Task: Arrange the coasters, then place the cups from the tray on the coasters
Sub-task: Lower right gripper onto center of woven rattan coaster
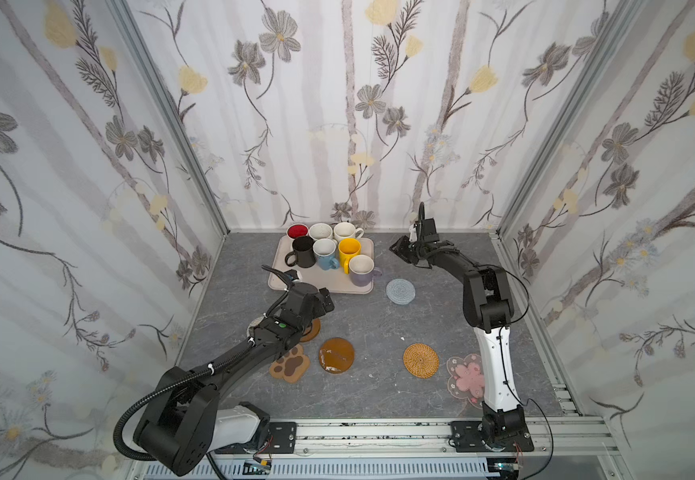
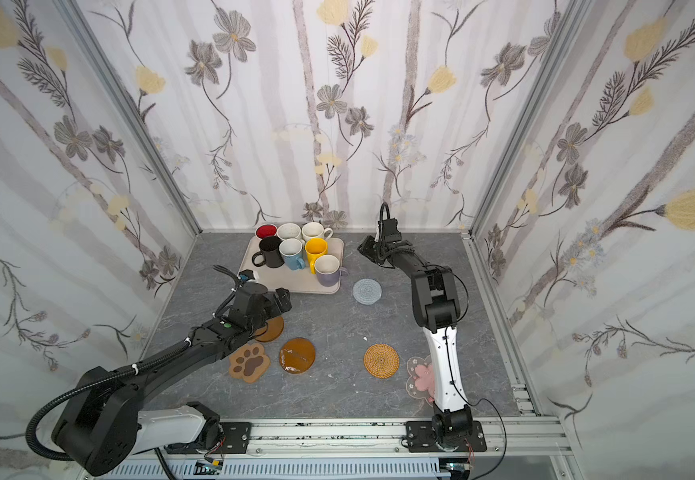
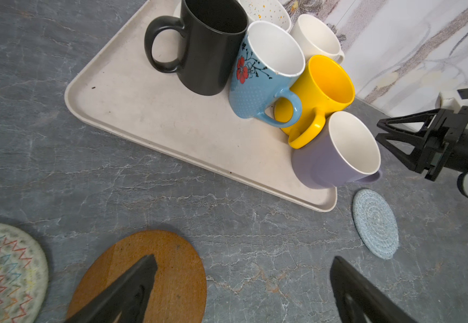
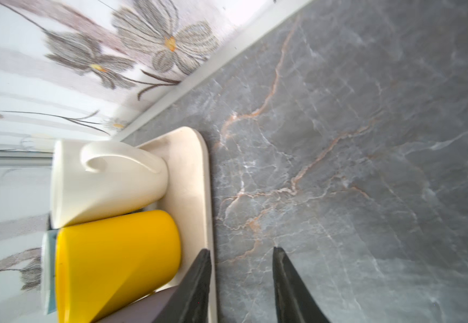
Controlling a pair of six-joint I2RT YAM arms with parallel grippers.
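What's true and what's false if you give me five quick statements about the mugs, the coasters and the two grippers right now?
The lavender mug stands on the beige tray. True.
The yellow mug lies on its side. False: it stands upright on the tray.
The pale blue crochet coaster carries a mug. False: it lies bare on the table, beside the tray.
The left gripper is wide open, near an amber-brown disc coaster. True.
The right gripper grips a mug. False: its jaws are apart and empty, by the tray's rim.
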